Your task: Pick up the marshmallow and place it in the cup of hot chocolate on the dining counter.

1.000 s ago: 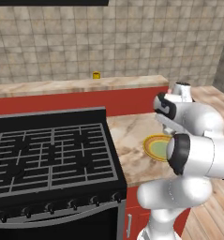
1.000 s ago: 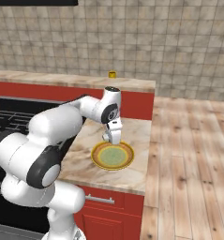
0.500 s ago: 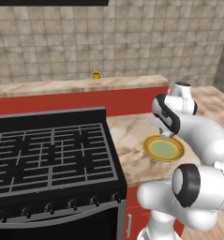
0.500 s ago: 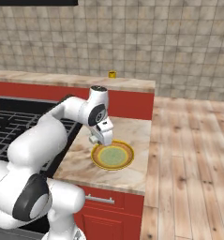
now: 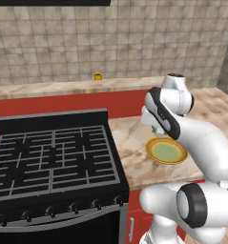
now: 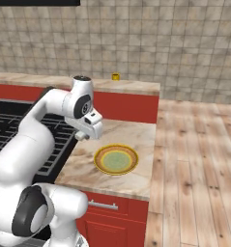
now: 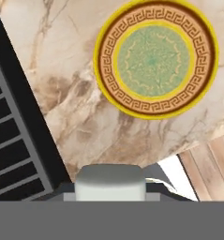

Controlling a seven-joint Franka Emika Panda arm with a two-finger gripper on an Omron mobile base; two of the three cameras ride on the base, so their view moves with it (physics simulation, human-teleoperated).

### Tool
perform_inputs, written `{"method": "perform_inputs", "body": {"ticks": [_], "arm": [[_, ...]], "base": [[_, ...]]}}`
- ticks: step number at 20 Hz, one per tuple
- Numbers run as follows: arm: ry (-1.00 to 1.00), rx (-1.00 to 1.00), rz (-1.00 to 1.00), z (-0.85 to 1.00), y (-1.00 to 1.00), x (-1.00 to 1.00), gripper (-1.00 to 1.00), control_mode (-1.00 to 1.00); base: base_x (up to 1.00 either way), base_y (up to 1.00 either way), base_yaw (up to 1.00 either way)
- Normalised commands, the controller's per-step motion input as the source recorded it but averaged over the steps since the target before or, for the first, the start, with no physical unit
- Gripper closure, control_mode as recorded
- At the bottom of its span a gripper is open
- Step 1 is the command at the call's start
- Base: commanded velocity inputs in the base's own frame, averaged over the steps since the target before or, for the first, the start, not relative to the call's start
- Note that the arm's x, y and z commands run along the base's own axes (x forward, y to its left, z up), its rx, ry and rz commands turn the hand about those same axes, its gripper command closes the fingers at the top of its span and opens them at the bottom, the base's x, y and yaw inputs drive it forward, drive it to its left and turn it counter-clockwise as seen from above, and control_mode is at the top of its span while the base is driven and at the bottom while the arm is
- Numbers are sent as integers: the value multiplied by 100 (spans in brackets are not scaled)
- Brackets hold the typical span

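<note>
Black gas stove [image 5: 53, 162], far left. Marble surface [image 6: 131, 137] beside it, carrying a round yellow plate [image 7: 155, 58], bare. Fingers [image 7: 110, 196] hang above the surface, pinching the white marshmallow [image 7: 110, 185]. Yellow cup [image 6: 115, 76], contents unreadable, on rear counter [image 6: 131, 86].

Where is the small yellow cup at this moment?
The small yellow cup stands on the far long beige counter near the tiled wall, behind the black gas stove.
</note>
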Motion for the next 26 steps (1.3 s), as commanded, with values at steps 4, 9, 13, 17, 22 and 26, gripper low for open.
{"method": "perform_inputs", "body": {"ticks": [4,9,13,17,22,26], "arm": [[3,-4,42,25,30,-43,100,-100],[3,-3,42,16,16,-18,100,-100],[1,-2,38,28,10,-24,100,-100],[-11,-2,26,38,3,-50,100,-100],[-17,0,9,36,0,-61,100,-100],[-11,0,7,30,0,-53,100,-100]], "base": [[0,0,0],[0,0,0],[0,0,0],[0,0,0],[0,0,0],[0,0,0]]}}
